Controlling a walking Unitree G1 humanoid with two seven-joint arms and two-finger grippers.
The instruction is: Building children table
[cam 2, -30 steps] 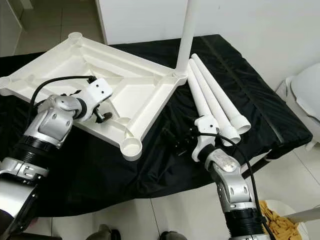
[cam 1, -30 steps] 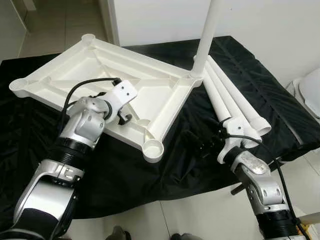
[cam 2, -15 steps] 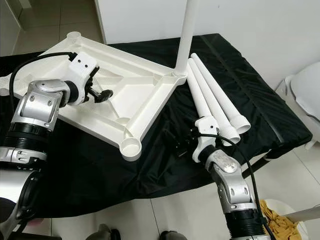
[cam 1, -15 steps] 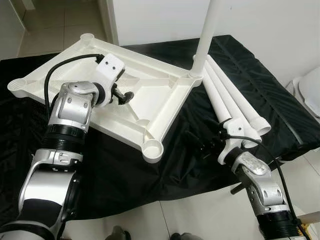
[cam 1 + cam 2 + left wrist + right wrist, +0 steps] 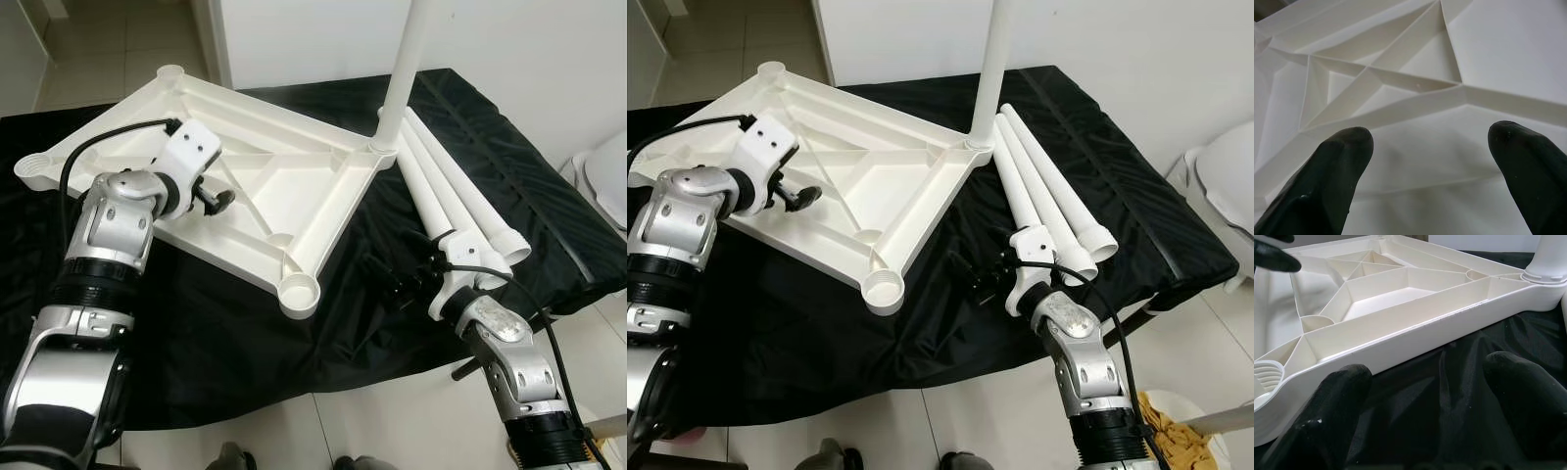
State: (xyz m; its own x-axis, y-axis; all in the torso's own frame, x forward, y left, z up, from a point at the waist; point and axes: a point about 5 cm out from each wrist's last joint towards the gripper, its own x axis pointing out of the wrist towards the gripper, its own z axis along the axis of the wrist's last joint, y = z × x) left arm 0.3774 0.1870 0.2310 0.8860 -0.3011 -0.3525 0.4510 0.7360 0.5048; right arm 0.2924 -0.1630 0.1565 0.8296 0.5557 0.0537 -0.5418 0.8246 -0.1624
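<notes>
White ribbed tabletop (image 5: 294, 186) lies underside-up on the black cloth (image 5: 245, 333), one leg (image 5: 404, 69) standing upright in its far corner socket. My left jaws (image 5: 1430, 161) hover spread just above its inner ribs. My right jaws (image 5: 1425, 396) are spread too, low over the cloth, facing the tabletop's near edge. Three loose white legs (image 5: 460, 196) lie beside my right jaws.

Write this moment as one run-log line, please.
left gripper: open, over tabletop underside | right gripper: open, over black cloth | one leg fitted upright | loose legs on cloth
</notes>
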